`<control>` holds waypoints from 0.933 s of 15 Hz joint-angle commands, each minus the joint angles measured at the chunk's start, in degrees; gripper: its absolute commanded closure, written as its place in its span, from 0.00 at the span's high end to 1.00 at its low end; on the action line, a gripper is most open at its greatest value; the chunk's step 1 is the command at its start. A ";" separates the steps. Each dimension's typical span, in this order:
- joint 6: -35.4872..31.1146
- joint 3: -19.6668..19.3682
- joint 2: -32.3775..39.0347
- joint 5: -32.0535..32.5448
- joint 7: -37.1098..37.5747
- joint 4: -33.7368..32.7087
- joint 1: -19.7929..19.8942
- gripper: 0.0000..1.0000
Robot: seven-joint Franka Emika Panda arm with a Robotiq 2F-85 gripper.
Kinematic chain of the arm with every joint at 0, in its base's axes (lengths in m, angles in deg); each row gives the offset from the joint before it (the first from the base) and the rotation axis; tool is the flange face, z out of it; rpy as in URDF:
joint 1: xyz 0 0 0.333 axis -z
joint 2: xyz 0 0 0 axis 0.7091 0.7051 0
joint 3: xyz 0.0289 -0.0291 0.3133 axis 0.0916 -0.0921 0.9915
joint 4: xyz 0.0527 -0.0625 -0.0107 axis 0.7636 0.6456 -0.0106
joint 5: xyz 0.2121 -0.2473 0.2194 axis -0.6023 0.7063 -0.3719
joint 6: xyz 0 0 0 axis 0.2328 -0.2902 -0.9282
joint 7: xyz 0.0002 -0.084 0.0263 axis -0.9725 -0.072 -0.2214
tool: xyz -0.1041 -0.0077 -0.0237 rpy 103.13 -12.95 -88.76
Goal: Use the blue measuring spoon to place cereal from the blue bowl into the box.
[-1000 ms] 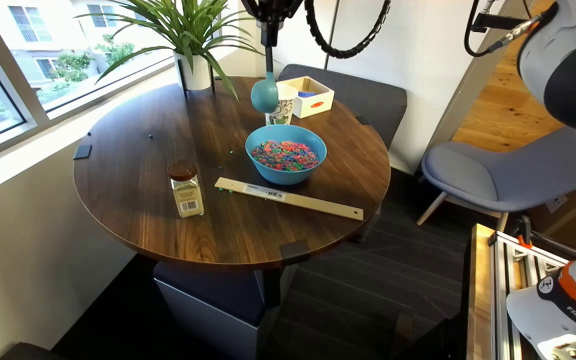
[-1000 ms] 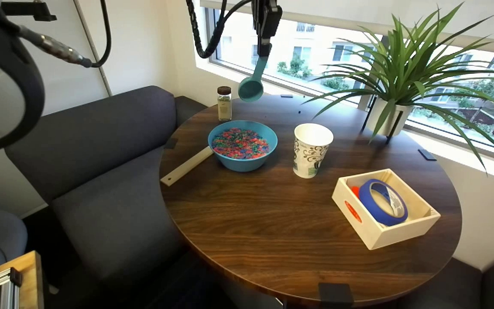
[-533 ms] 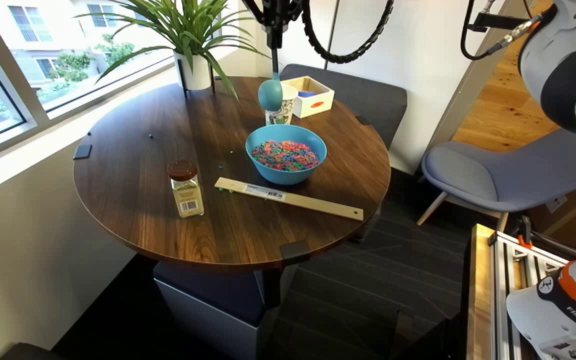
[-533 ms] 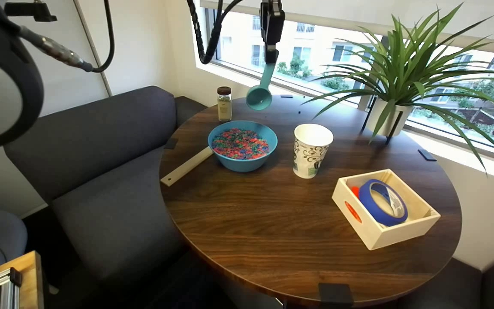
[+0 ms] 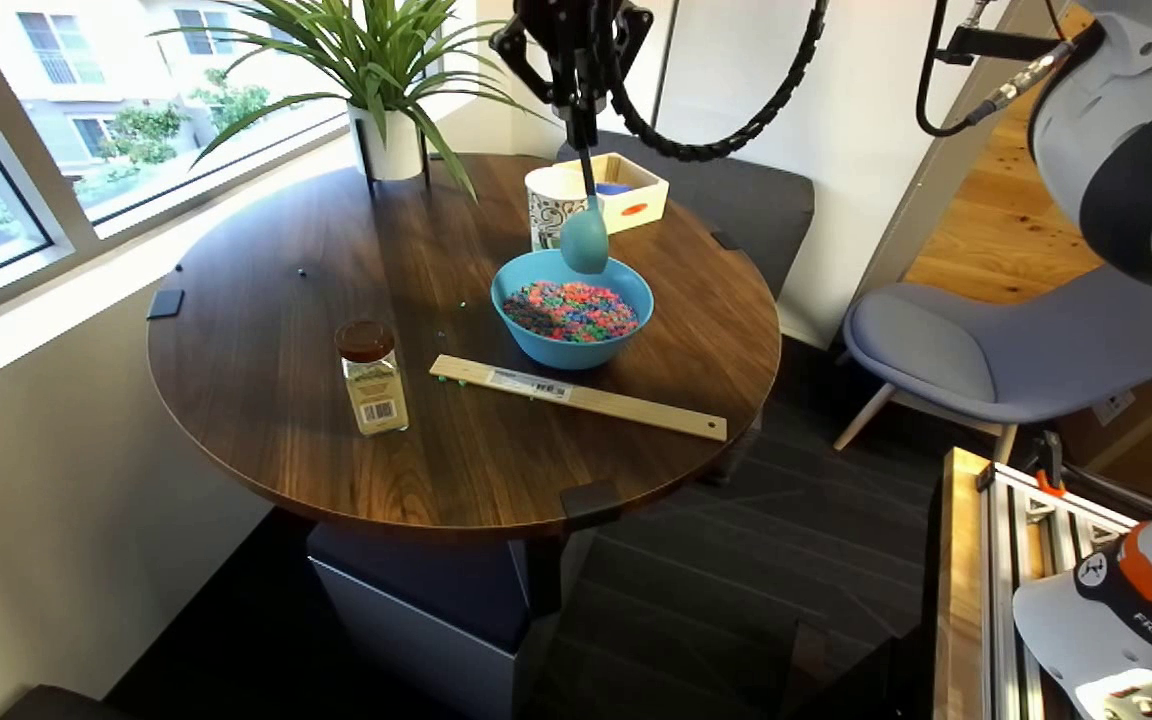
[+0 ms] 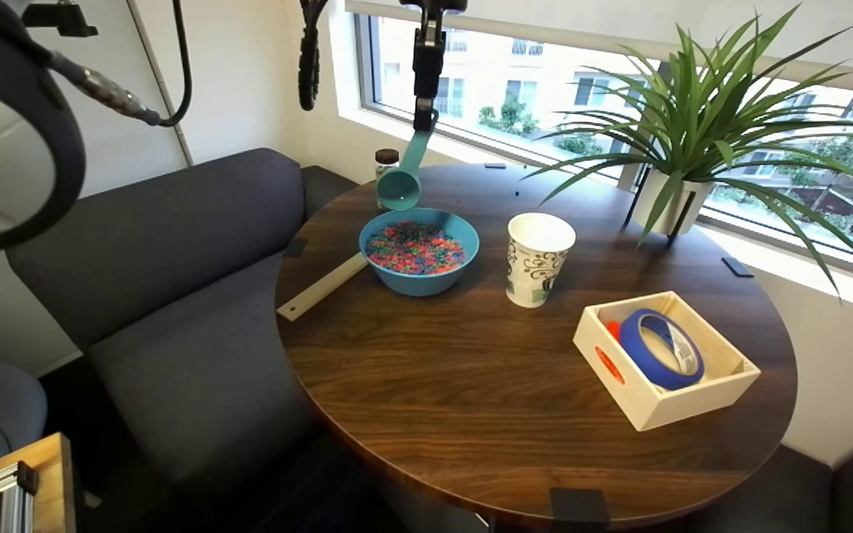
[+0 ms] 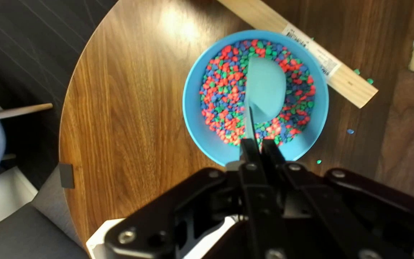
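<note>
Pinching the spoon (image 7: 266,88) — gripper (image 7: 259,144) closed.

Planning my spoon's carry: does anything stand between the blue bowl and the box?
Partly: the patterned cup stands partway between the blue bowl and the box, offset toward the plant from the straight line, so it might be clipped. A roll of blue tape also takes up part of the box.

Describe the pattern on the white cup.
Dark, curling scrollwork on the white cup, which shows best in an exterior view.
</note>
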 commanded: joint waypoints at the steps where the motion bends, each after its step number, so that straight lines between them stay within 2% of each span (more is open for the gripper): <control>1: -3.35 2.74 1.19 -5.17 2.20 -0.86 2.01 0.05; 7: -13.09 5.37 2.79 -8.82 -8.51 -0.60 6.66 0.05; 10: -9.79 6.90 1.43 -11.36 -18.13 0.59 10.43 0.05; 13: -6.50 6.61 0.30 -10.85 -27.54 0.57 12.29 0.05; 14: -8.80 5.51 1.19 -10.00 -23.69 0.65 11.26 0.05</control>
